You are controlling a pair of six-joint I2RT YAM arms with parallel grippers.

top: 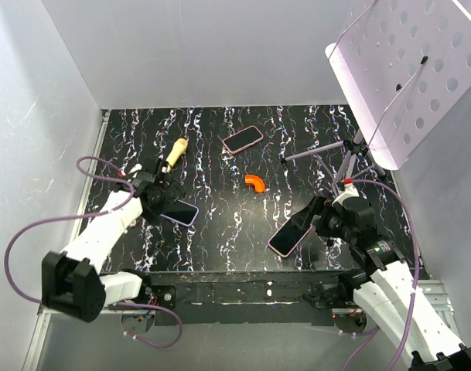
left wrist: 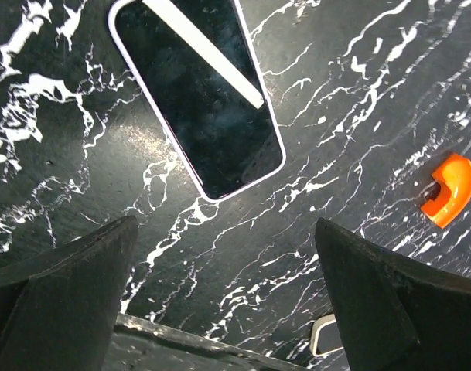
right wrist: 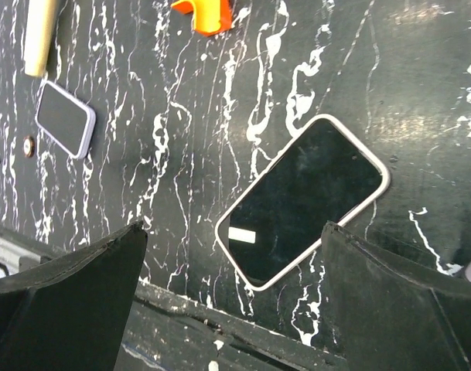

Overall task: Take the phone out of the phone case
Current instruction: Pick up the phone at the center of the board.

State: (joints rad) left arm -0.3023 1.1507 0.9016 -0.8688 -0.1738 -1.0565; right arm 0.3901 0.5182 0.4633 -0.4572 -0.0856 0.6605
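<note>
Three phones lie screen up on the black marbled table, each inside a case. The phone in a lavender case (top: 181, 212) (left wrist: 196, 93) (right wrist: 65, 118) lies just ahead of my left gripper (top: 159, 193) (left wrist: 223, 255), which hovers open over bare table. A phone in a pale pink case (top: 291, 232) (right wrist: 305, 201) lies under my right gripper (top: 320, 216) (right wrist: 235, 232), also open and holding nothing; its edge runs under my right finger. The third phone, in a pink case (top: 243, 139), lies at the back centre.
An orange elbow piece (top: 254, 182) (left wrist: 450, 189) (right wrist: 208, 15) sits mid-table. A wooden-handled tool (top: 175, 152) (right wrist: 42, 35) lies at back left. A perforated white panel (top: 413, 69) on a stand leans over the back right. The table's metal front rail (top: 243, 286) runs along the near edge.
</note>
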